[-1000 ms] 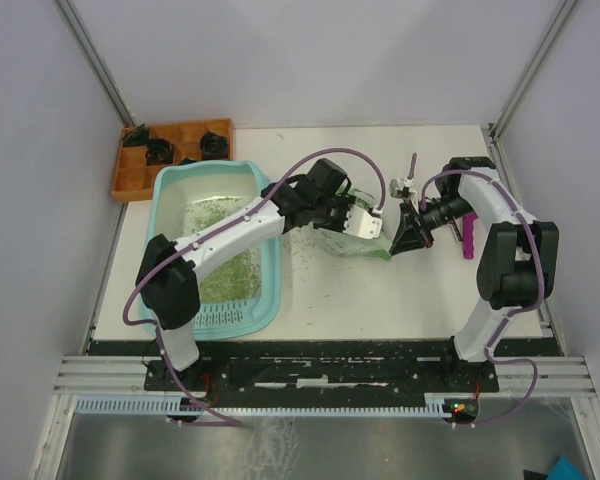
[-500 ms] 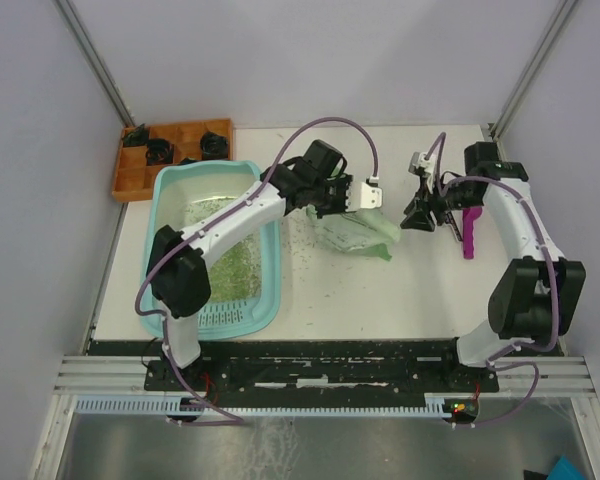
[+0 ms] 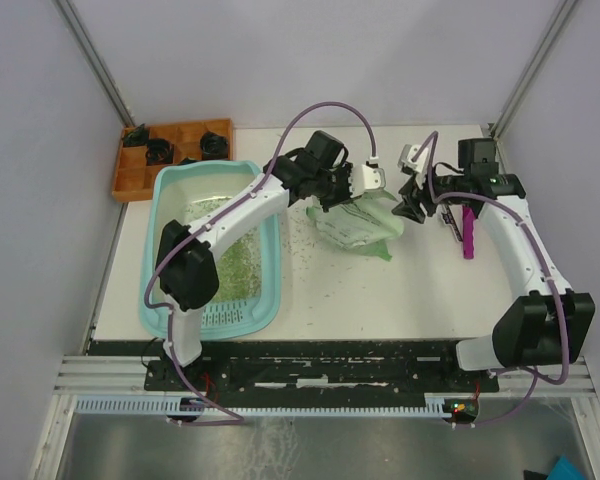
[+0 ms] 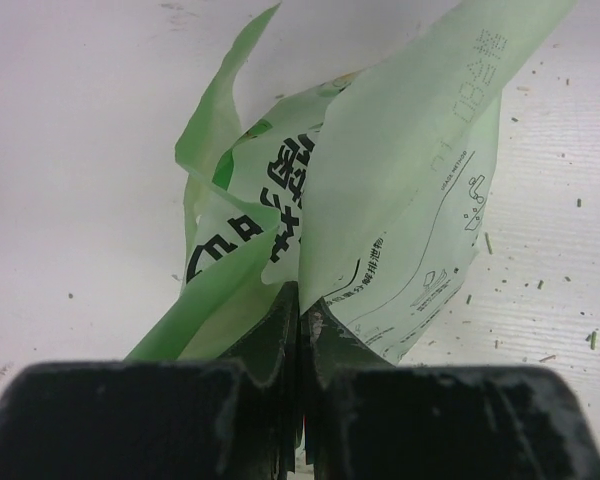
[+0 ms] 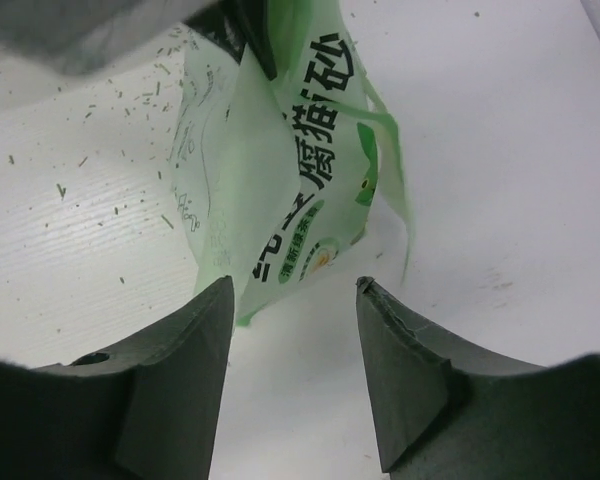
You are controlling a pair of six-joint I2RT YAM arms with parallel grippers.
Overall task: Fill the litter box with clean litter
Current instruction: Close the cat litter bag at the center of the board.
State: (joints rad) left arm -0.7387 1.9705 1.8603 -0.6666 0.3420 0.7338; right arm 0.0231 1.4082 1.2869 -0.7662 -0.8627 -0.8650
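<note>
The left gripper (image 4: 300, 335) is pinched tight on a gathered fold of a light green and white printed bag (image 4: 390, 190). It holds the crumpled bag above the white counter (image 3: 380, 290), a little right of the litter box (image 3: 158, 260). The right gripper (image 5: 295, 290) faces the bag from the other side, its jaws spread wide with nothing between them; the bag's printed face lies just ahead of its fingertips without touching them. The teal litter box sits on the left part of the counter beside the left arm, with its ribbed ledge at the near end. The litter (image 3: 235, 265) covers only part of the box's whitish floor, thickest toward the near right side and thin toward the far end. More pale green granules lie scattered on the counter between the box and the bag. A magenta scoop (image 3: 468, 238) lies on the counter near the right arm, apart from both grippers. An orange compartmented tray (image 3: 130, 182) with dark objects in it sits at the far left corner, just behind the box.
</note>
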